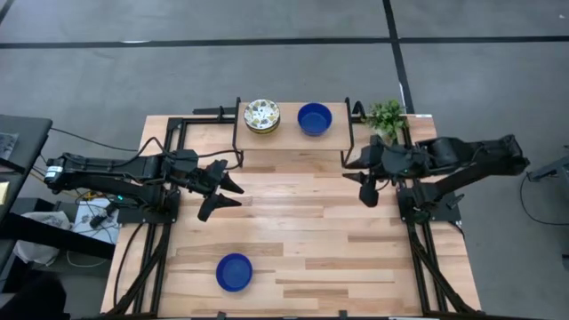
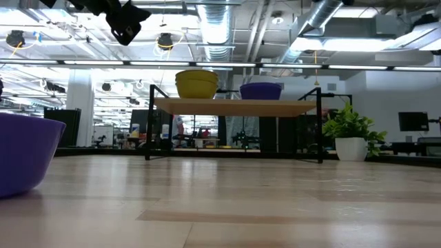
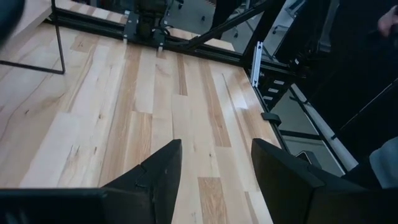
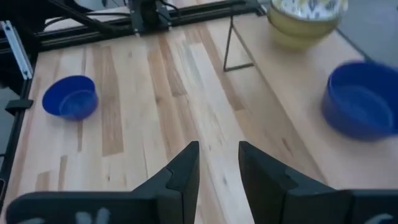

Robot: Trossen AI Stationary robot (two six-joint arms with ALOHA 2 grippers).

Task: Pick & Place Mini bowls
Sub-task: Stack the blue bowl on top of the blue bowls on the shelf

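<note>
A cobalt blue mini bowl [image 1: 234, 272] sits upright on the table near its near edge, also in the low view [image 2: 24, 155] and the right wrist view [image 4: 69, 98]. On the raised shelf [image 1: 289, 140] at the far edge stand a stack of white patterned bowls [image 1: 261, 116] and a blue bowl [image 1: 314, 119]; both show in the right wrist view [image 4: 303, 22], [image 4: 362, 99]. My left gripper [image 1: 233, 196] hovers open over the table's left middle, holding nothing. My right gripper [image 1: 367, 188] hovers open near the shelf's right end, holding nothing.
A small green potted plant [image 1: 386, 116] stands at the far right corner beside the shelf. The shelf's thin black legs [image 4: 233, 46] stand on the table. Bare wood lies between the two arms and around the near blue bowl.
</note>
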